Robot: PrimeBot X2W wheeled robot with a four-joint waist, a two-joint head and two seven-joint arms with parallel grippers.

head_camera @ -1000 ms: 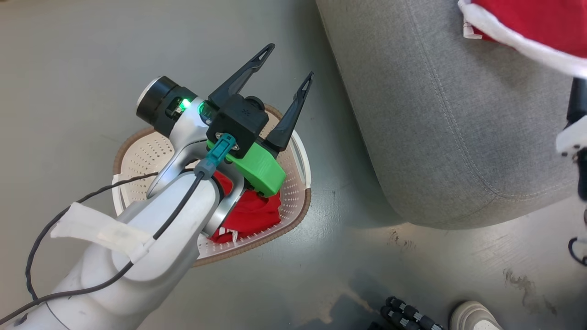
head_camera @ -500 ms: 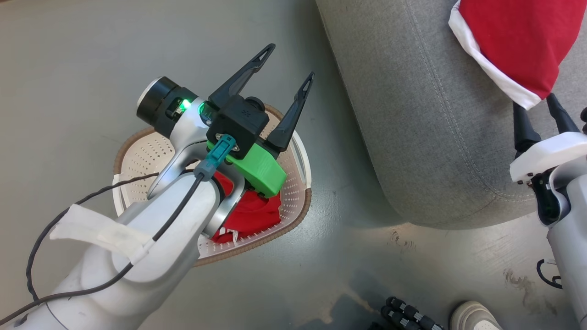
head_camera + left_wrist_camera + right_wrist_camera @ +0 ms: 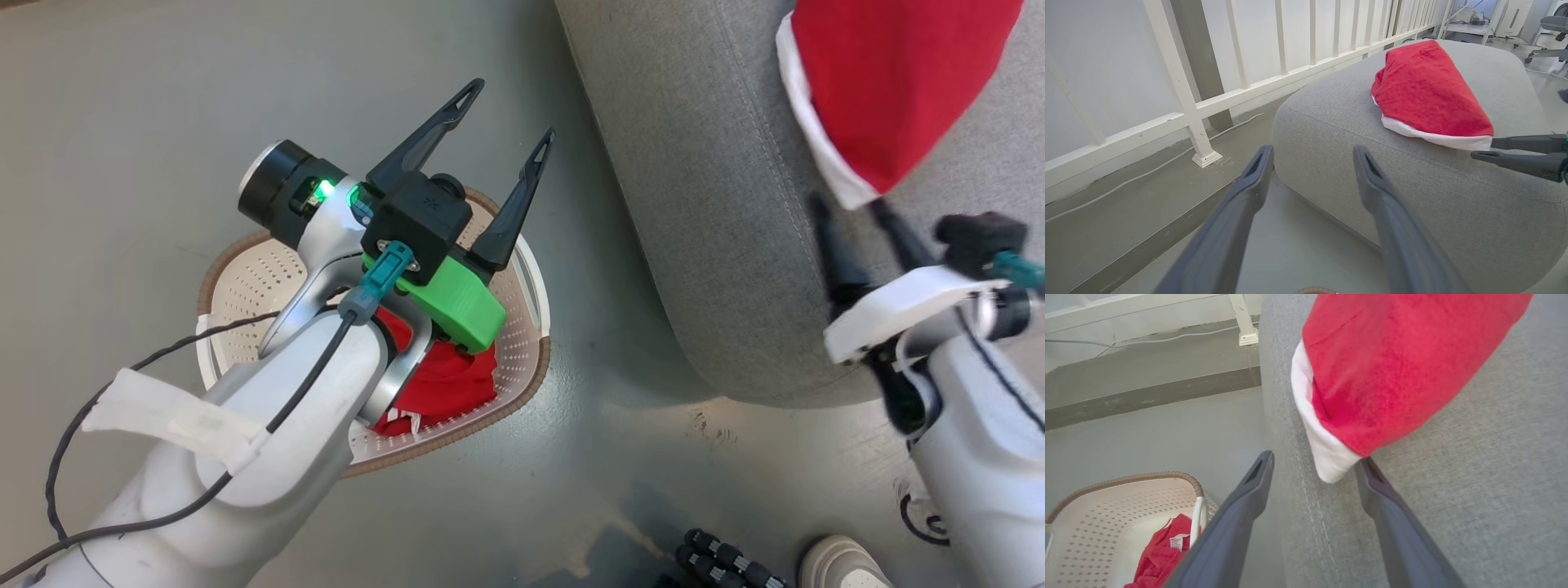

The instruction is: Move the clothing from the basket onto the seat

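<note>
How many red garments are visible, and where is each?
2. One bright red garment with white trim lies on the grey upholstered seat; a second red garment sits in the cream perforated plastic basket, partly under the pale left forearm. More may be hidden there.

Seat [image 3: 718, 212]: grey woven cloth, matt. Clothing [image 3: 882, 82]: soft red fabric. Basket [image 3: 522, 359]: smooth perforated plastic.

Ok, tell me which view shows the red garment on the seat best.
Left wrist view: the whole garment lies in frame on the seat, white trim included. The head view cuts the garment off at the top edge; the right wrist view crops it close.
</note>
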